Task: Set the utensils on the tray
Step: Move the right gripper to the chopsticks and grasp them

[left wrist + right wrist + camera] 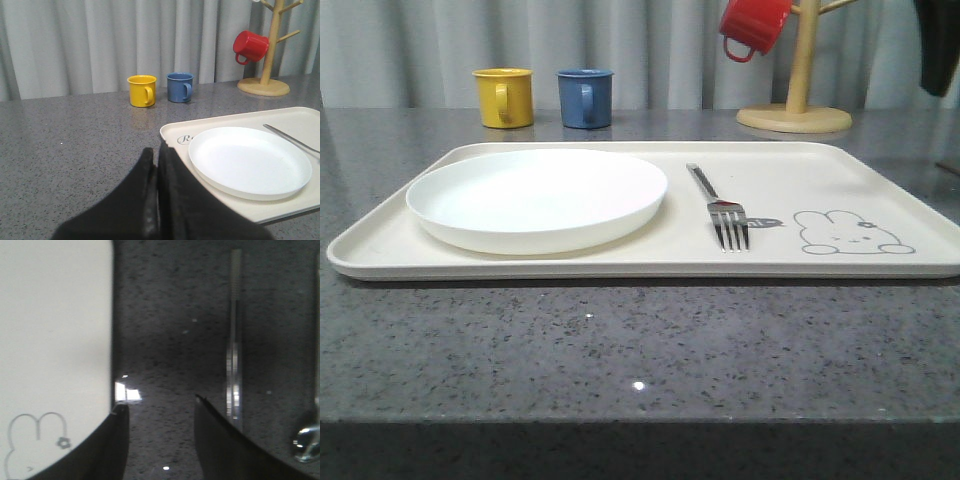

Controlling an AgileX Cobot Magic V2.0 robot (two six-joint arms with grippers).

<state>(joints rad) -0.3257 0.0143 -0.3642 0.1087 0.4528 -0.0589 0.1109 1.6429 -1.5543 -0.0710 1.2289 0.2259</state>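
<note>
On tray, plate, fork (tines forward)

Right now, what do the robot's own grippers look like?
Both are plain black. The left gripper has broad, matte fingers tapering to narrow tips. The right gripper has two dark, smooth fingers with pointed tips. No cables or markings are visible.

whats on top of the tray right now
A round white plate and a fork lie on the tray, apart, beside its printed rabbit. Whatever print lies under the plate is covered.
</note>
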